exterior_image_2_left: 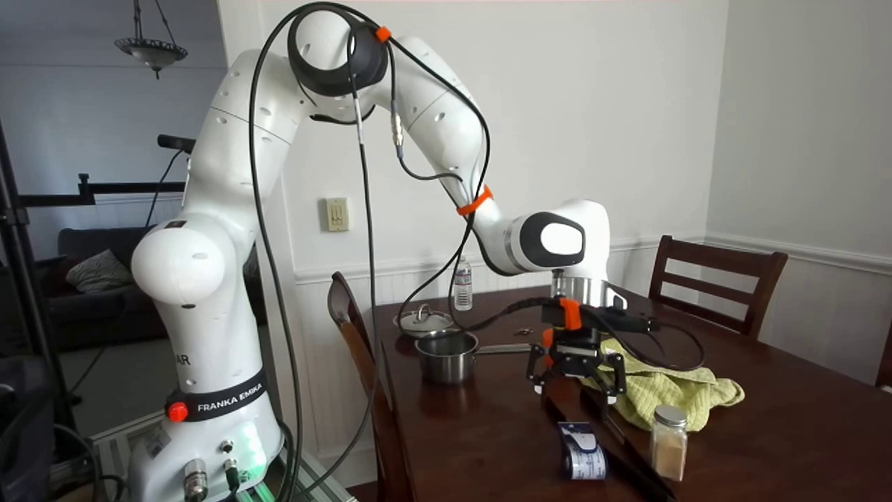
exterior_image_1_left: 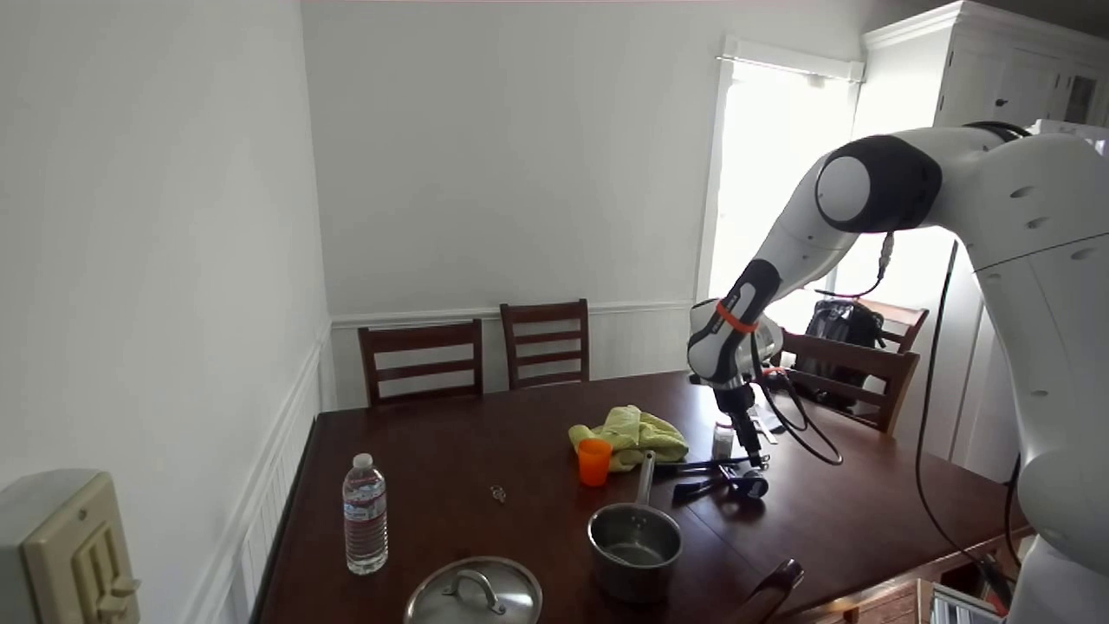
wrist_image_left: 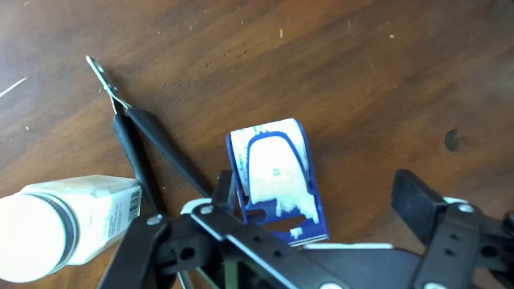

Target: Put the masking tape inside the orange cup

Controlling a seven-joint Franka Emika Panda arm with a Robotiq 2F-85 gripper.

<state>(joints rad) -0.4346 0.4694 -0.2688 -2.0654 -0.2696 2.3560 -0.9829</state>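
The masking tape is a white roll in a blue dispenser [wrist_image_left: 277, 172], lying on the dark wood table. It also shows in both exterior views [exterior_image_1_left: 752, 485] [exterior_image_2_left: 584, 457]. My gripper [wrist_image_left: 315, 196] is open and empty above it. In the wrist view the dispenser lies between the fingers, close to the left finger, with a wide gap to the right finger. The gripper points down in both exterior views [exterior_image_1_left: 757, 458] [exterior_image_2_left: 575, 394]. The small orange cup [exterior_image_1_left: 593, 462] stands upright beside the towel. In an exterior view my gripper mostly hides the cup's place.
A black-handled tool [wrist_image_left: 148, 148] and a spice jar [wrist_image_left: 92, 212] lie close to the tape. A yellow-green towel [exterior_image_1_left: 641, 433] is behind the cup. A steel pot [exterior_image_1_left: 635, 555] with its handle, a lid [exterior_image_1_left: 475, 598] and a water bottle [exterior_image_1_left: 365, 516] stand farther off.
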